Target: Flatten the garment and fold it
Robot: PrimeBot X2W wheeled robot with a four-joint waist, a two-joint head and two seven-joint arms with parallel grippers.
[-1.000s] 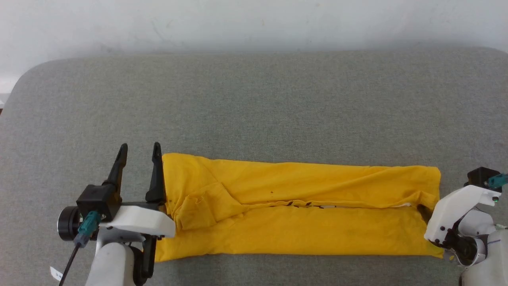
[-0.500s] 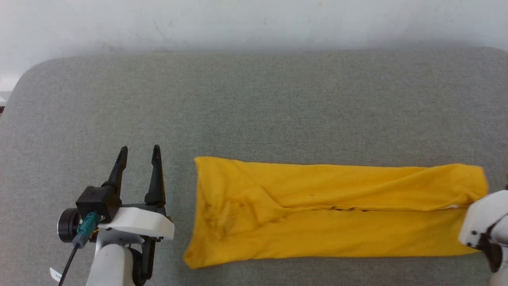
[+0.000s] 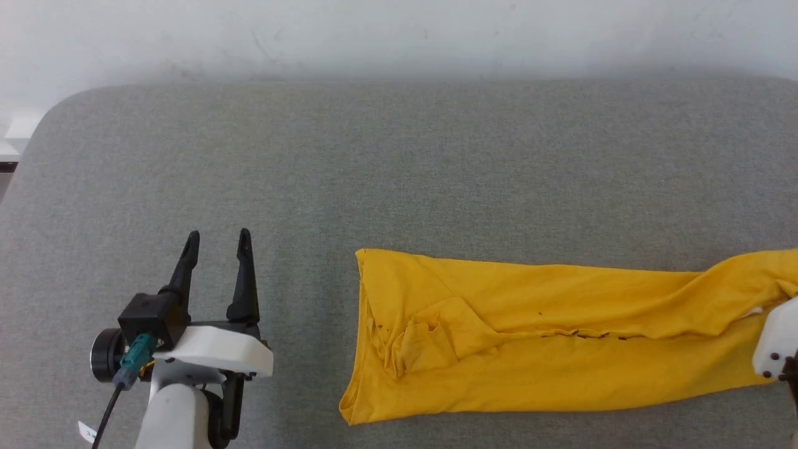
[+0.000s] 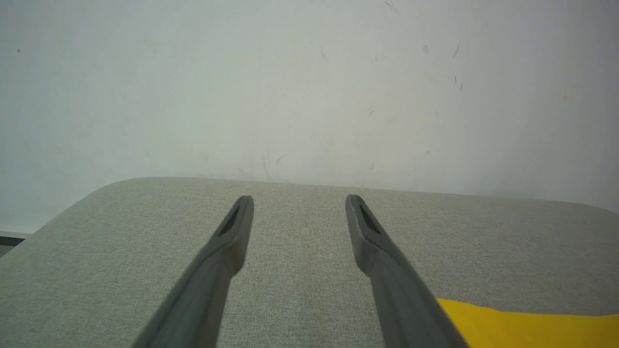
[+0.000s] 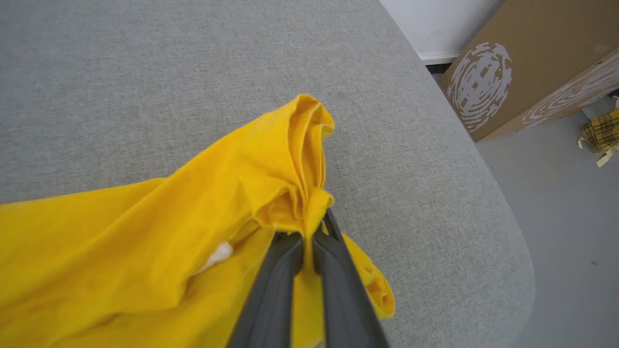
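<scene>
**At the right end of the table: shirt end pinched and lifted**

On the grey padded table (image 3: pixel 399 156), the yellow shirt (image 3: pixel 548 349) is lying as a long band folded lengthwise. It is running from the middle out to the right edge, on the near side. The right claw (image 5: pixel 309 232) is pinching the bunched right end, its fingers pressed together on several layers. That end is standing up off the table while the rest is lying flat. The left claw (image 3: pixel 219 234) is standing spread and empty at the near left, well apart from the shirt's left end.

Judging by the raised end, the claw is either tugging the band straight or starting to carry this end over toward the left. Either way, the move is calling for travel along the band's length, with all the layers staying together. The grip is on a bunch rather than a flat edge, so the end is likely to land crumpled unless it is laid down slowly. Nothing is pinning the left end, so the thin cloth is more likely to slide than to stretch. A rumpled sleeve (image 3: pixel 430 337) there is also needing smoothing.

Just beyond the held end, the table's rounded right edge is dropping away to the floor (image 5: pixel 556 193). A cardboard box (image 5: pixel 527 53) and a plaid cloth (image 5: pixel 599 133) are sitting down there. Pulling further right is risking cloth hanging over the edge.
</scene>
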